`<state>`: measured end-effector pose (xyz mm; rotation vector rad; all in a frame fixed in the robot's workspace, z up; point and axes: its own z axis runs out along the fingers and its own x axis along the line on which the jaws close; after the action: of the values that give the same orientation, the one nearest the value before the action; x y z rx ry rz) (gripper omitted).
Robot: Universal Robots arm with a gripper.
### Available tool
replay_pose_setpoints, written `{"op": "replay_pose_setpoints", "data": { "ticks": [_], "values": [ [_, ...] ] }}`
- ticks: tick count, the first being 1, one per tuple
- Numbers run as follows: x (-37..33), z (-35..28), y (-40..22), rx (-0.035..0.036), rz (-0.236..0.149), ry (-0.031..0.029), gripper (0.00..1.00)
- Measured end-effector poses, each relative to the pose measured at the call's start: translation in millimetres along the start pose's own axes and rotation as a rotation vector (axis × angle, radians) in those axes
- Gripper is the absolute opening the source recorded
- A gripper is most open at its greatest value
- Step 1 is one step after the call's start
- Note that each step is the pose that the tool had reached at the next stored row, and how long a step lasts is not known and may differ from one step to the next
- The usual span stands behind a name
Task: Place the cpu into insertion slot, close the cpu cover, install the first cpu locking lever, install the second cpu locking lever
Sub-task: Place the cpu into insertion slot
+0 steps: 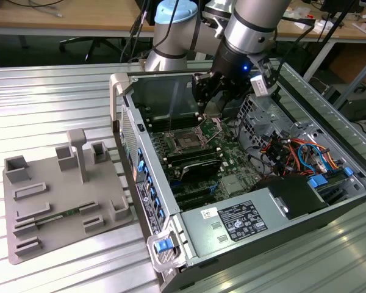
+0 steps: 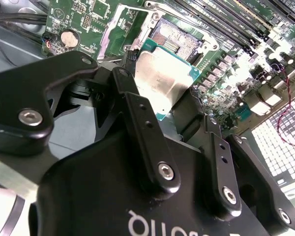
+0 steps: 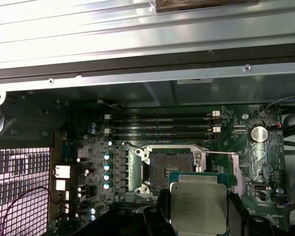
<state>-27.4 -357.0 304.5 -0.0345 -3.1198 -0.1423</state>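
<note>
My gripper [image 1: 210,102] hangs inside the open computer case, shut on the cpu [image 1: 214,110]. In the second wrist view the cpu [image 2: 163,73], a flat silver-topped chip with a green edge, sits between two black fingers [image 2: 137,113]. It hovers tilted, a little above and to one side of the insertion slot [image 2: 176,38], whose dark pin field lies bare. In the first wrist view the cpu [image 3: 198,205] lies just short of the insertion slot [image 3: 169,166]. The cpu cover [image 2: 117,23] appears swung open beside the socket. A thin lever wire [image 3: 221,153] sticks out sideways.
Long black memory slots [image 1: 195,160] run beside the socket. A power supply [image 1: 232,221] and coloured cables [image 1: 296,152] fill the case at the exterior view's right. The case walls [image 1: 161,91] stand around the board. A grey fixture tray [image 1: 61,201] lies on the ribbed table outside.
</note>
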Motion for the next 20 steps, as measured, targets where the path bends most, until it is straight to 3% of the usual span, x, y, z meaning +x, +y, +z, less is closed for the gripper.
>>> {"op": "replay_pose_setpoints", "data": {
  "ticks": [20],
  "values": [
    [-0.1, 3.5, -0.3, 0.0009, 0.0, 0.0, 0.55]
  ]
}}
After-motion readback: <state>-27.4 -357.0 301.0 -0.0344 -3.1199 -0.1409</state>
